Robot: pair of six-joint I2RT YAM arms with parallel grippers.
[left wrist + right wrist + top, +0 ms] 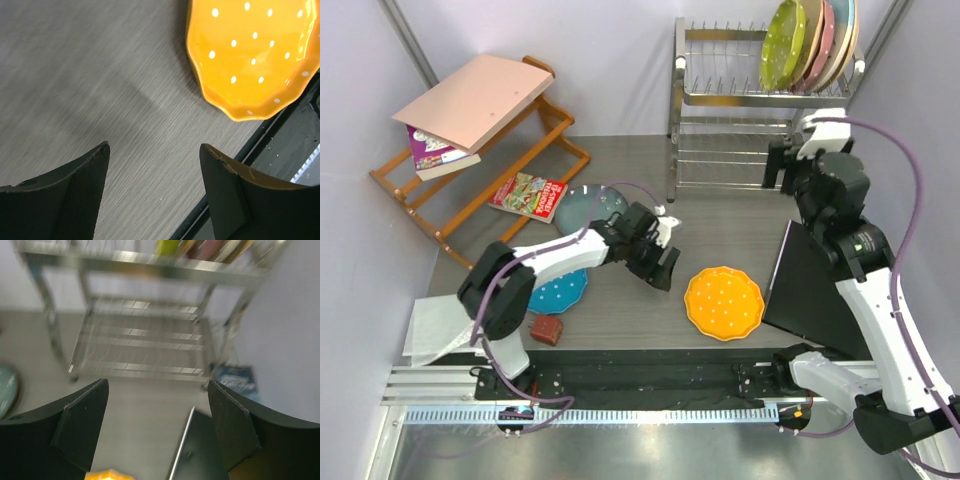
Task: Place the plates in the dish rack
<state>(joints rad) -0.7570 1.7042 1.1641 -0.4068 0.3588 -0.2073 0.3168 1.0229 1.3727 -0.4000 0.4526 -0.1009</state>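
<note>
The orange dotted plate [723,302] lies flat on the table; in the left wrist view it [255,55] is ahead and to the right. My left gripper [663,270] is open and empty just left of it, over bare table [155,150]. The blue dotted plate [560,290] lies partly under the left arm. The dark speckled plate [588,207] lies behind it. The lime green plate [782,45] stands in the top tier of the chrome dish rack [720,100]. My right gripper [780,165] is open and empty, facing the rack's lower shelf [145,340].
Cream, pink and pale blue plates [825,40] stand beside the lime one. A black board [815,280] lies right of the orange plate. A wooden shelf [470,160] with books stands at the back left, with a magazine [528,195] by it. A brown block [546,328] sits front left.
</note>
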